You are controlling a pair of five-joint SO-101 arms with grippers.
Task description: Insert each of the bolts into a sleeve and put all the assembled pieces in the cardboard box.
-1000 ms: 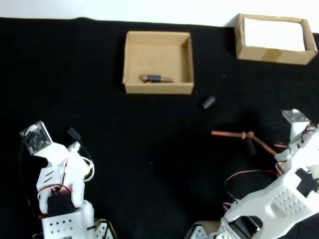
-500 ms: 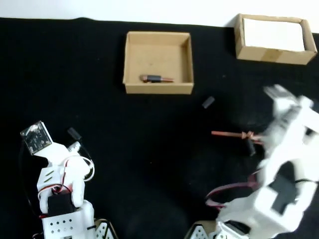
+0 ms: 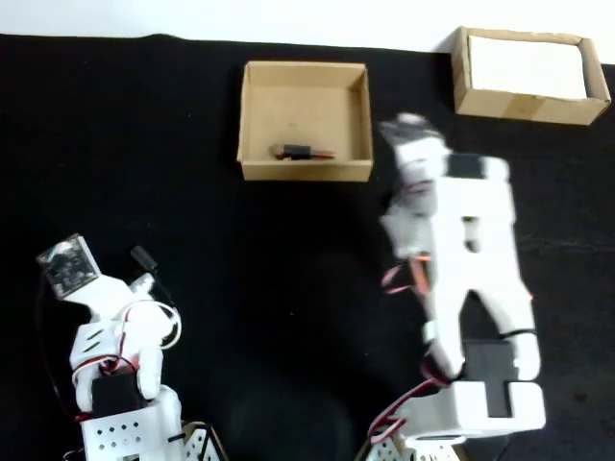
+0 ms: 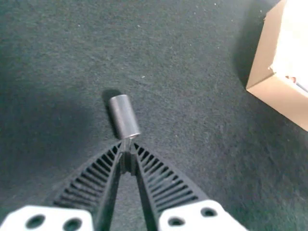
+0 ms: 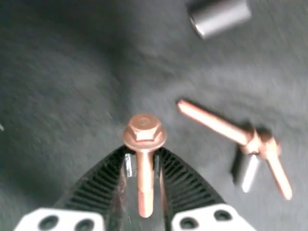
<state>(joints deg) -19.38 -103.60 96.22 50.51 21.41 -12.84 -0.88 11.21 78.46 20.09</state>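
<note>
The right gripper (image 5: 142, 156) pinches a copper bolt (image 5: 144, 137) head-outward; well apart, lower left in the high view, the left gripper (image 4: 127, 151) is shut and empty near a sleeve (image 4: 124, 117).

Black-clothed table (image 3: 288, 279), white surface (image 3: 240, 14) beyond.

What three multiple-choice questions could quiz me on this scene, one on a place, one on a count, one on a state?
1. Where is the assembled piece?
A) in the cardboard box
B) beside the left arm
C) in the right arm's jaws

2. How many loose bolts lie beyond the right arm's jaws?
A) one
B) two
C) four

3. What do the right arm's jaws hold?
A) a sleeve
B) nothing
C) a copper bolt

A: it lies on the box floor.
B: two lie head to head on the cloth.
C: its shank is pinched between them.
</note>
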